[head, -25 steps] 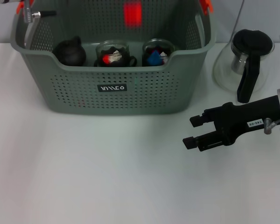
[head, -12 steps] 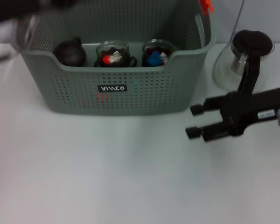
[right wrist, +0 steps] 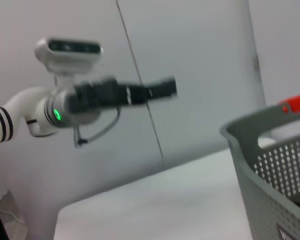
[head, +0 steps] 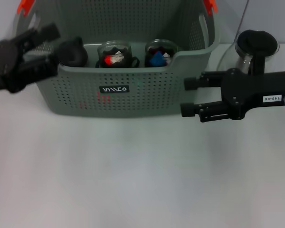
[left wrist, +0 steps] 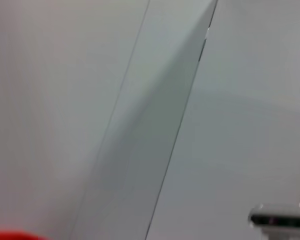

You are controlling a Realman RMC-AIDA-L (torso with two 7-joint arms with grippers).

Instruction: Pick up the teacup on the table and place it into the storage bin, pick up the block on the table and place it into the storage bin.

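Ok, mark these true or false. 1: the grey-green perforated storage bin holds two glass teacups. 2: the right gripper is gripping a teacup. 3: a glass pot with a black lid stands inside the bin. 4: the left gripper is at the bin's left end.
1. True: two glass teacups, coloured pieces inside, sit in the grey-green perforated storage bin.
2. False: the right gripper is open and empty, in front of the bin's right end.
3. False: the glass pot with a black lid stands on the table, right of the bin.
4. True: the left gripper is at the bin's left end.
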